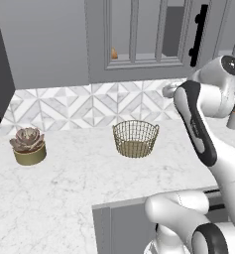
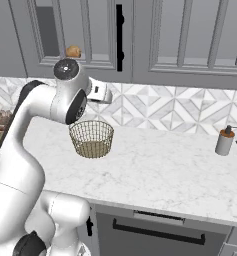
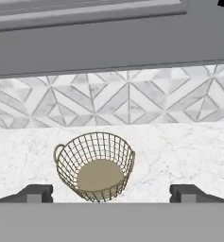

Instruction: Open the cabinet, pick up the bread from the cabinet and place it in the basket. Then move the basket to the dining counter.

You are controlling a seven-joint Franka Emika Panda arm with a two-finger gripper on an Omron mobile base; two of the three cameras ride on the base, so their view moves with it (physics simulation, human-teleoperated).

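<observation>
The grey cabinet hangs above the worktop, its glass-paned door looking shut, with a black bar handle on its right edge. Behind the glass sits the small golden bread, also visible as the bread in the right base view. The wire basket stands empty on the marble worktop below; its tan base shows. My gripper hovers above and in front of the basket, open, with nothing between its fingertips. In the right base view the gripper sits below the handle.
A potted succulent stands on the worktop to the left. A soap dispenser stands to the right. A tiled backsplash runs behind the basket. A second glass-door cabinet hangs to the right.
</observation>
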